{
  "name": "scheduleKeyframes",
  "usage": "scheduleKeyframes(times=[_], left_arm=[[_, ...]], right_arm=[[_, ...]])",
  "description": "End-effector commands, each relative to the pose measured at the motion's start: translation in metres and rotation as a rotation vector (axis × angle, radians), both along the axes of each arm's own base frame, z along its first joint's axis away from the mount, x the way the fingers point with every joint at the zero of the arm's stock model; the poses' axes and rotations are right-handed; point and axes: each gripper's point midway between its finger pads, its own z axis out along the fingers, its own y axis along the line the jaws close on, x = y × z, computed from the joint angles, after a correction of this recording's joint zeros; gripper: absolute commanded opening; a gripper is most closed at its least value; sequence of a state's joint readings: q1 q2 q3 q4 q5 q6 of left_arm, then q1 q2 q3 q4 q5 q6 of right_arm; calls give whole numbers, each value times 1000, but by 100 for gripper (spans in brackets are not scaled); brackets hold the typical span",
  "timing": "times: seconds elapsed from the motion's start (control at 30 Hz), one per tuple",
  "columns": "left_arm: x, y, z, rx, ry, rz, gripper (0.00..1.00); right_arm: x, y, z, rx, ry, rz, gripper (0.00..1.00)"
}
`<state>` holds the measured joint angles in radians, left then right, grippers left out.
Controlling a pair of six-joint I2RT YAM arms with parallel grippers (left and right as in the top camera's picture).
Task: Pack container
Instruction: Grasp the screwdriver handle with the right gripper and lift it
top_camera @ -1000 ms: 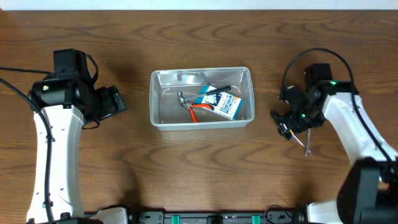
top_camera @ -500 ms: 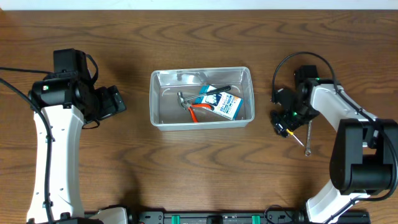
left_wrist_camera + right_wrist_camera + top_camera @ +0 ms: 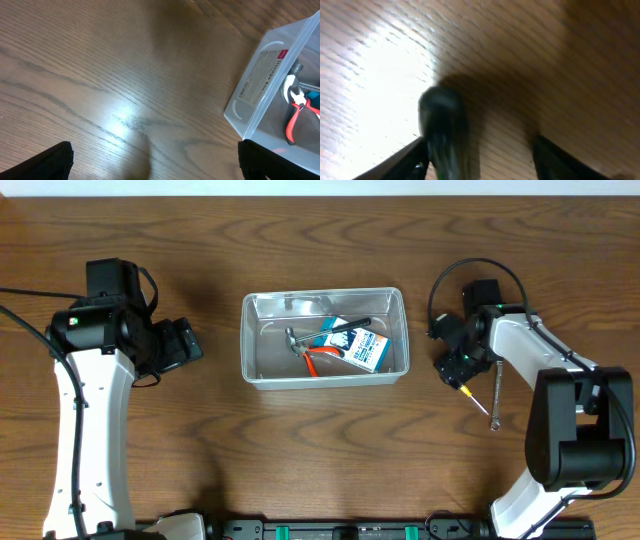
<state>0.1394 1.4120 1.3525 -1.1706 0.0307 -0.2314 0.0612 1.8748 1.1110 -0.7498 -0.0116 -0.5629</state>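
Observation:
The clear container (image 3: 323, 375) stands mid-table and holds red-handled pliers (image 3: 318, 360), a metal tool and a blue-and-white box (image 3: 358, 347). My left gripper (image 3: 187, 342) is open and empty, left of the container; in the left wrist view (image 3: 155, 170) the container's corner (image 3: 260, 85) shows at the right. My right gripper (image 3: 455, 370) is low over the table, right of the container. In the blurred right wrist view (image 3: 480, 160) its jaws stand apart, with a screwdriver's dark green handle (image 3: 442, 130) between them, close to the left finger.
A silver wrench (image 3: 495, 398) lies on the table just right of the right gripper, beside the screwdriver's yellow-tipped shaft (image 3: 470, 396). Bare wood surrounds the container.
My right gripper has shifted slightly up and left, and its arm has swung round. The screwdriver and wrench stay in about the same place. The left arm has not moved.

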Motion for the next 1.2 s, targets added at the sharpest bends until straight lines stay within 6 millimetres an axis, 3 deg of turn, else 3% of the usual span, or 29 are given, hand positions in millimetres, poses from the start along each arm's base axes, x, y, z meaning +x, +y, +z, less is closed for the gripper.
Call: scheduleKeyframes(times=[0.0,0.27,0.33,0.53,0.6,0.73,0.93,1.07,1.17], left_arm=[[1,-1,6,-3,-19,-8,98],[1,-1,6,-2,-19,-8,98],[1,-1,6,-2,-19,-8,98],[1,-1,6,-2,-19,-8,98],[1,-1,6,-2,-18,-8,98],[1,-1,6,-2,-19,-8,98],[1,-1,6,-2,-18,-12,98],[0,-1,6,-2,-17,-12,98],[0,-1,6,-2,-15,-12,98]], right_arm=[[-11,7,-18,7,60,24,57],[-13,9,-18,20,66,-30,32],[-13,9,-18,20,67,-43,31],[-10,16,-15,61,66,-94,5],[-4,20,-6,85,54,-110,1],[24,24,42,107,-17,-143,1],[76,39,170,155,-272,-148,1],[87,76,233,197,-414,-38,1],[77,125,248,251,-435,146,1]])
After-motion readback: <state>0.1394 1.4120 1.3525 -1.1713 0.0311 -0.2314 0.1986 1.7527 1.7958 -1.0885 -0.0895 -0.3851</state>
